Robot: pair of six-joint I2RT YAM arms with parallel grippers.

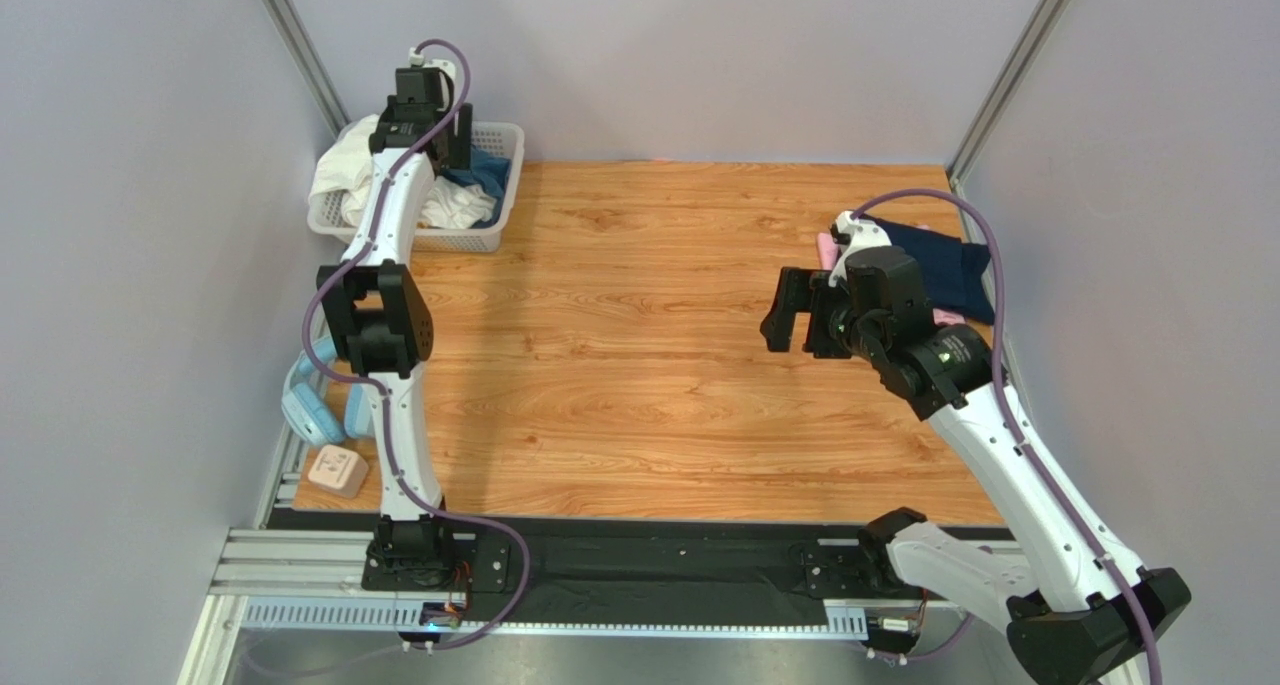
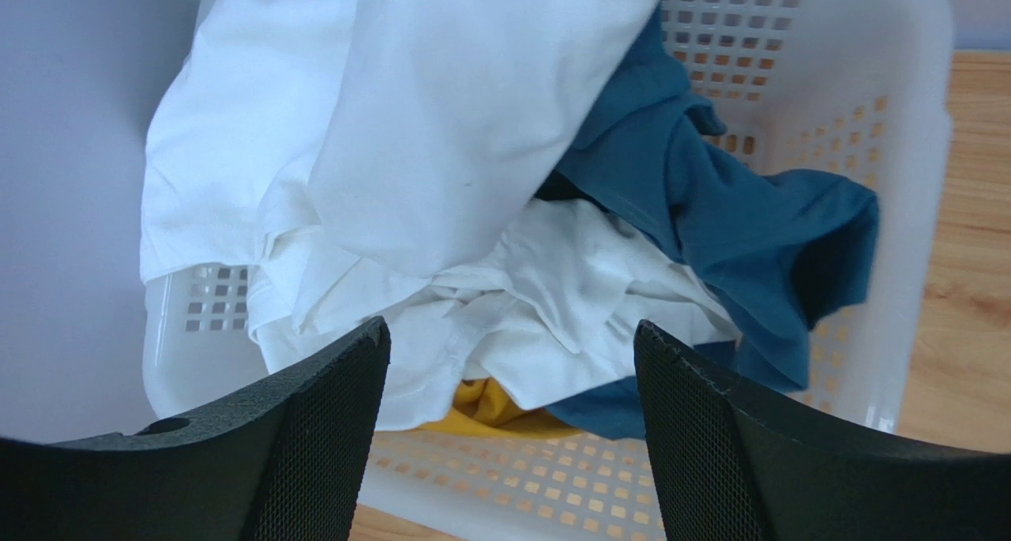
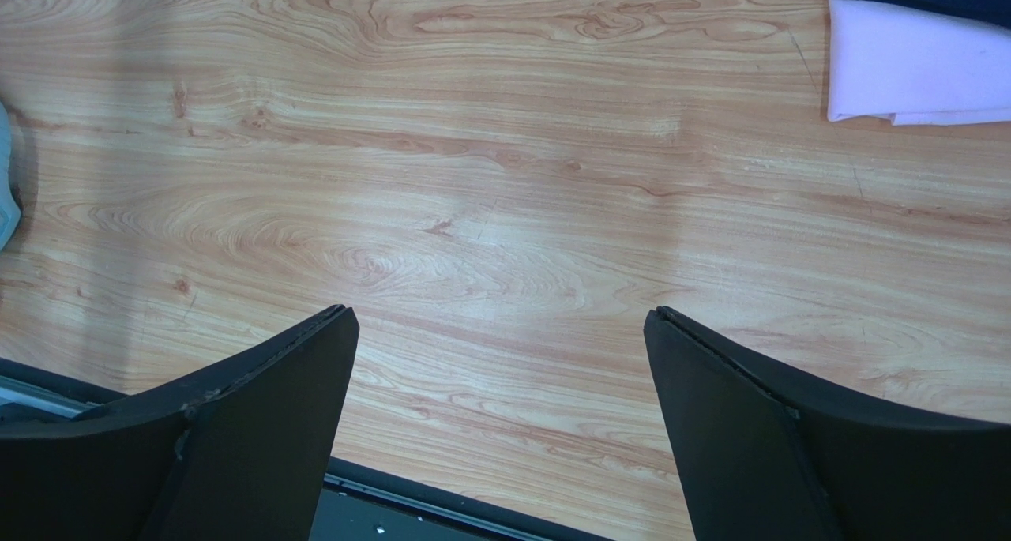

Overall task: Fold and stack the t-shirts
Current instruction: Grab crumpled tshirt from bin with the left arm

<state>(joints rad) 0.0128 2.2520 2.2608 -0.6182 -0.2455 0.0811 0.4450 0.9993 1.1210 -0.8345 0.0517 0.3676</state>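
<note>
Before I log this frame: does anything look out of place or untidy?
Yes, the white t-shirt hangs out over the left rim of the basket, and light-blue headphones lie at the left edge of the table.

Soft matt cloth t-shirts (image 2: 451,150) in a white perforated plastic basket (image 2: 920,150); smooth, faintly glossy wood-grain table (image 3: 475,209).
</note>
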